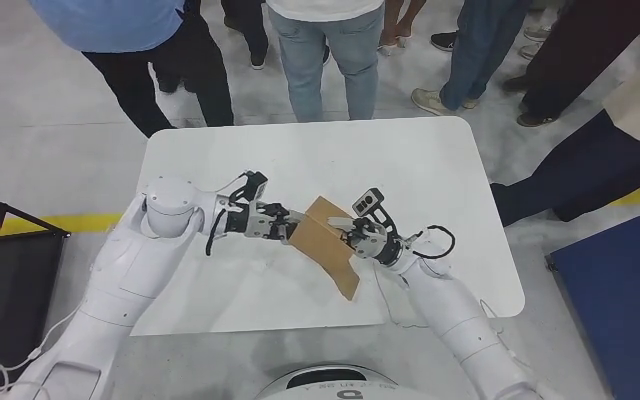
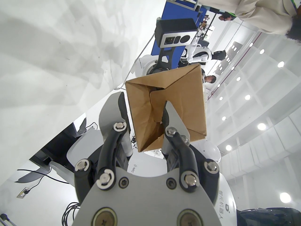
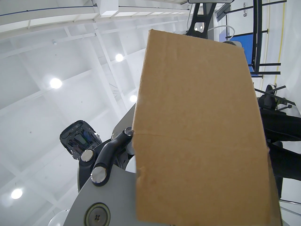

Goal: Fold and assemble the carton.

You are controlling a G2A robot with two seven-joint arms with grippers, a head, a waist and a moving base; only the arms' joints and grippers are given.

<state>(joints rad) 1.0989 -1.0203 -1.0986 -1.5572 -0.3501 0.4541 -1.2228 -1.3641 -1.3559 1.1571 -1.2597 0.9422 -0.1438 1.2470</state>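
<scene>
One carton [image 1: 325,245] sits over the tabletop [image 1: 440,170]. I see the left pincer [image 2: 144,99] part open around one wall; the right pincer [image 1: 360,239] grips the carton.

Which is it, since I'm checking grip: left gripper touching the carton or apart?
Touching. Left wrist view shows the left gripper straddling the carton wall, a finger on each side.
</scene>
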